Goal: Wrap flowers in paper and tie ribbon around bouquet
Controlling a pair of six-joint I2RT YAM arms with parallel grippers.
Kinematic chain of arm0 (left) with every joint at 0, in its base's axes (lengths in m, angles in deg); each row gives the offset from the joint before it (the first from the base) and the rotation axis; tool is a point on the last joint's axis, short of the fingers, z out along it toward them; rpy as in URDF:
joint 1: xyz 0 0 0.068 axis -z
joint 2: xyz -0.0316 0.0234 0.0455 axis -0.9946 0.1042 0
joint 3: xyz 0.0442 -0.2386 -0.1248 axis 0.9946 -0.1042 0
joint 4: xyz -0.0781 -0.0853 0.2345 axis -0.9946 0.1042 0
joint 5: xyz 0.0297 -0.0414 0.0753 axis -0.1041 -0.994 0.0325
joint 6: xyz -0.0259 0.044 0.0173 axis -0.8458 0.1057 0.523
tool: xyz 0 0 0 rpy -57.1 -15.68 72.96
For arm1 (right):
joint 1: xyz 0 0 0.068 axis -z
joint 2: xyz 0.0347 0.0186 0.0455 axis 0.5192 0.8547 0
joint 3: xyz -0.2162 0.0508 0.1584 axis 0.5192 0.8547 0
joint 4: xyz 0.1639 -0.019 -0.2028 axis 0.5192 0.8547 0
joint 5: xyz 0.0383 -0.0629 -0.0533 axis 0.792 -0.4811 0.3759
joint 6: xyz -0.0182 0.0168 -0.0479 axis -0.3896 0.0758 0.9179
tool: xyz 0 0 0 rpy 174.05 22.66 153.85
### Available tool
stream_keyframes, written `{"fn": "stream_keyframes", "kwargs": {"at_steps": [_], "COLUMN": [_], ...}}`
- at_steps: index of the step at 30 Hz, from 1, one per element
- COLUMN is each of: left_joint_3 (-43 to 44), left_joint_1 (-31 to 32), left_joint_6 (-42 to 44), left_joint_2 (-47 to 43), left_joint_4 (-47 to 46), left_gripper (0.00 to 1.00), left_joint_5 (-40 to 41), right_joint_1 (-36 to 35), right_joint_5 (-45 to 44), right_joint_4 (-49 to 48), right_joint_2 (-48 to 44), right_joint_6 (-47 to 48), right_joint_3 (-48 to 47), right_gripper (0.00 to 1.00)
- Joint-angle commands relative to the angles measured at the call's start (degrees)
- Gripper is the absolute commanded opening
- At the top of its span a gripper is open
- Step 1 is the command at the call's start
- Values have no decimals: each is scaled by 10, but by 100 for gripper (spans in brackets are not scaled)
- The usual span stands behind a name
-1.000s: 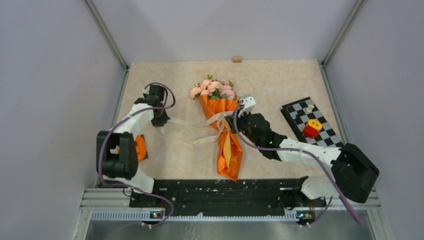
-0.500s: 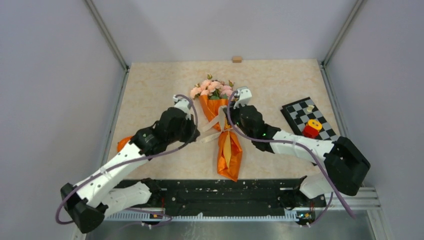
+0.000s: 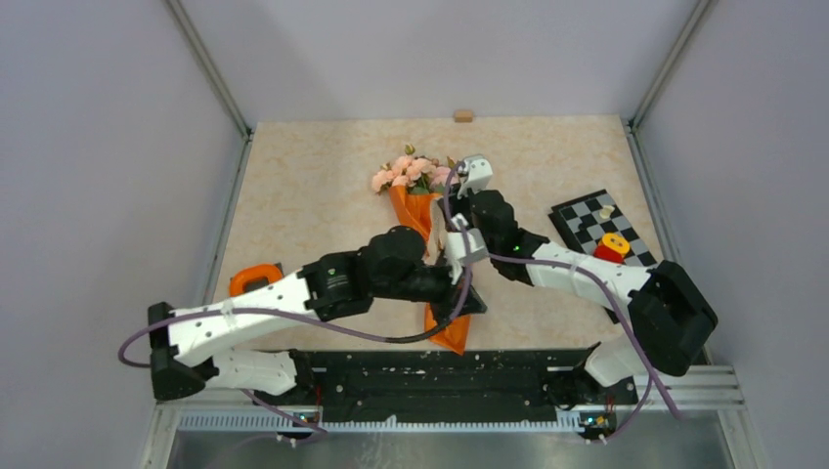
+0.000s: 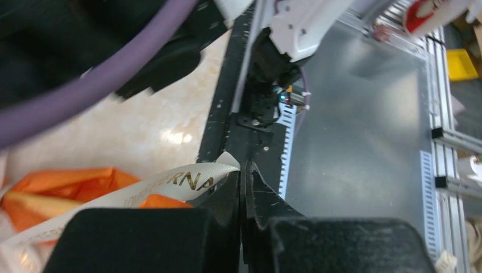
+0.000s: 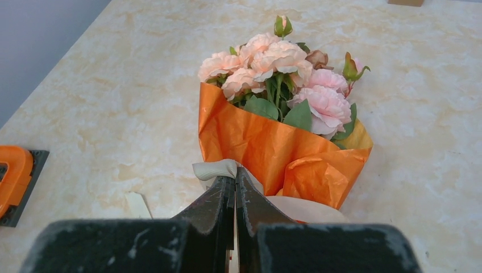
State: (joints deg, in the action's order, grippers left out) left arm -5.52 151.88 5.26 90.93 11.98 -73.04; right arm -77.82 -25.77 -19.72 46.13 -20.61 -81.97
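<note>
- Bouquet of pale pink and cream blooms in a narrow cone of glossy orange wrapping, lying flat near the middle of the beige marbled table.
- The crinkly orange paper is the only container with anything in it. It holds the pink and cream flowers with their green leaves, which stand out of its wide mouth (one green bud pokes above the rest).
- The long axis of the bouquet runs from far to near. The blooms point to the far edge and the narrow tip to the near edge, slanted a little to the right.
- A long, flat cream-white ribbon with gold lettering crosses the cone about halfway along its length.
- The left gripper reaches across the lower part of the cone, its fingers pressed together on the lettered strip just beside the orange wrapping.
- The right gripper sits at the cone's right side, below the blooms, its fingers closed on a folded loop of the same strip.
- Further out, a black-and-white chequered board lies at the right and carries a small red and yellow object.
- An orange handle-shaped object on a black base sits at the left edge.
- A small tan block rests at the far edge.
</note>
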Motion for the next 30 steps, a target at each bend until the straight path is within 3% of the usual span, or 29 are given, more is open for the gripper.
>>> {"fn": "stream_keyframes", "kwargs": {"at_steps": [1,7,14,24,30], "left_joint_3": [87,147,175,213,212], "left_joint_1": [17,24,72,142,140], "left_joint_6": [55,57,91,124,84], "left_joint_2": [79,150,174,219,285], "left_joint_4": [-51,-82,-80,-44,-60], "left_gripper": [0,0,0,0,0], "left_joint_5": [-102,-231,-264,-193,-16], "right_joint_1": [17,56,86,94,94], "right_joint_5": [39,82,113,135,152], "right_joint_4": [-12,-18,-23,-23,-16], "right_joint_2": [1,-4,-3,4,4], "right_joint_6": [16,8,11,13,16], "right_joint_3": [-32,-20,-17,-26,-29], "right_gripper": [0,0,0,0,0]}}
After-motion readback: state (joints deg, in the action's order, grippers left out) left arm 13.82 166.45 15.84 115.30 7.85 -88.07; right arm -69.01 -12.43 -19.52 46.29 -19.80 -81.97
